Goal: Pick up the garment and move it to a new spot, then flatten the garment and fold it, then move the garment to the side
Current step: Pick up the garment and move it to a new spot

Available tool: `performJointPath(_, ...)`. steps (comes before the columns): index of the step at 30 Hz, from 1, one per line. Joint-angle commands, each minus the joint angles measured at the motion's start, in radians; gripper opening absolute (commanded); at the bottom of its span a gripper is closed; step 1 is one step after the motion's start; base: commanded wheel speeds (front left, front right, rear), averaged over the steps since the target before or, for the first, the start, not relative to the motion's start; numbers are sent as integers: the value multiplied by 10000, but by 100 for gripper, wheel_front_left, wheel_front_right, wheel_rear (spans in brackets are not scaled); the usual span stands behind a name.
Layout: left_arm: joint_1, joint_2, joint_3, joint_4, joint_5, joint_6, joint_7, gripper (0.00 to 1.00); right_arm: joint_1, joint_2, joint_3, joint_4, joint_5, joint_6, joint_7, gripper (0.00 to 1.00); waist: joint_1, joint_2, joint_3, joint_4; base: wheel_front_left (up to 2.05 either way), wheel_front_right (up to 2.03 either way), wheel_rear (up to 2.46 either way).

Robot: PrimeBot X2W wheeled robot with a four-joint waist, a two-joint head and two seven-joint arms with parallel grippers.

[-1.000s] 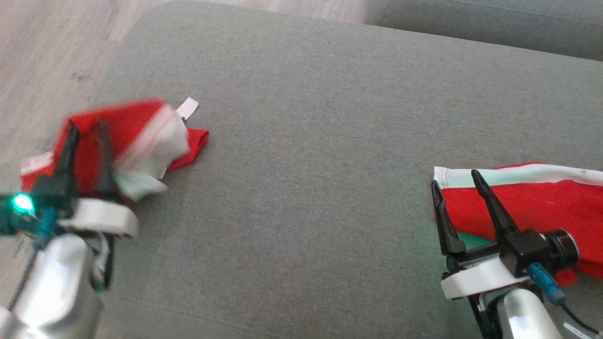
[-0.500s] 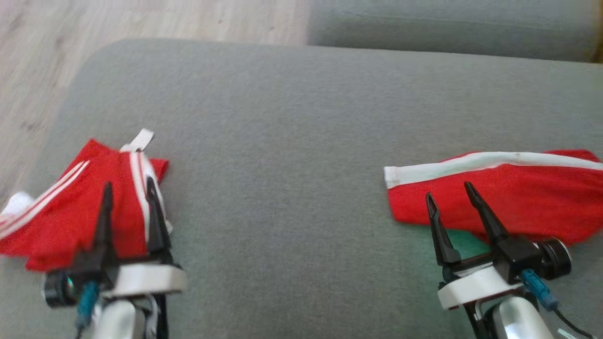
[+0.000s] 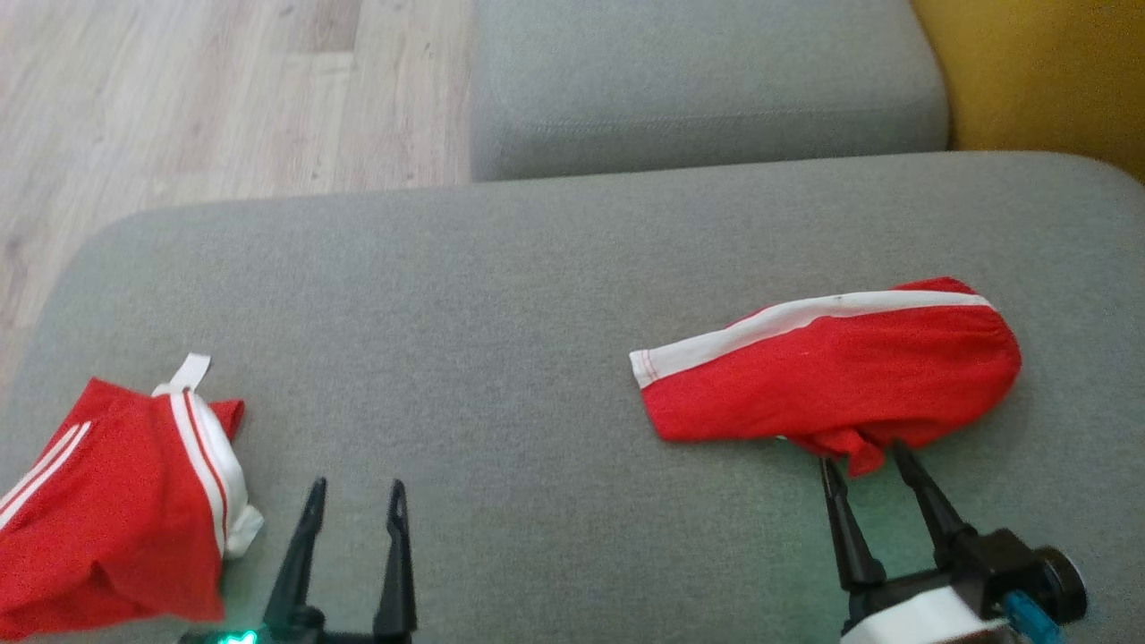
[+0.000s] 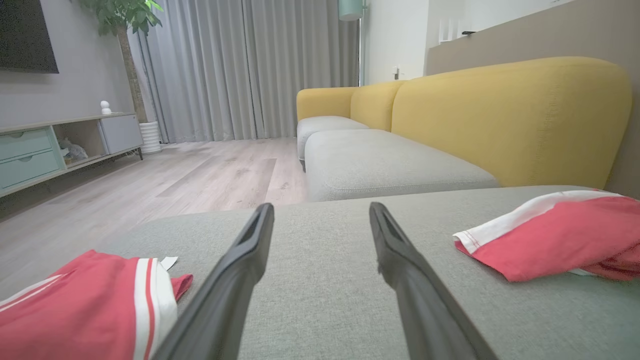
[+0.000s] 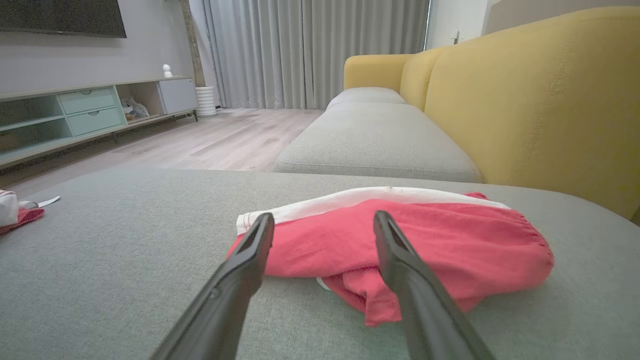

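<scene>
Two red garments with white stripes lie on the grey cushion (image 3: 501, 313). One garment (image 3: 116, 501) is bunched at the cushion's front left corner, a white tag sticking out of it; the left wrist view has it at the lower left (image 4: 85, 310). My left gripper (image 3: 357, 486) is open and empty just right of it, not touching. The other garment (image 3: 832, 376) lies folded at the right, seen too in the right wrist view (image 5: 400, 240). My right gripper (image 3: 861, 456) is open, its fingertips at that garment's near edge, a small red flap between them, not gripped.
Wooden floor (image 3: 179, 89) lies beyond the cushion's left and far edges. A second grey seat cushion (image 3: 698, 80) sits behind, with the yellow backrest (image 3: 1047, 72) at the far right. The left wrist view shows a TV cabinet (image 4: 60, 145) across the room.
My left gripper has opened and let go of the left garment, which now rests on the cushion, and has drawn back to its right. The head camera has tilted, shifting the whole picture.
</scene>
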Motion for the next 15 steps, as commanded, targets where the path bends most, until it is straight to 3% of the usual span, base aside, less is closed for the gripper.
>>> performJointPath(1,-189,-76,141,-426,232,100,-95,100,-154,-30,245,-344,19,67,-24,100,2,-1,-191,-166,0,0,0)
performJointPath(15,-31,-118,92,-252,253,600,-95,100,-106,-16,200,-345,237,67,-24,100,2,-1,-328,-70,0,0,0)
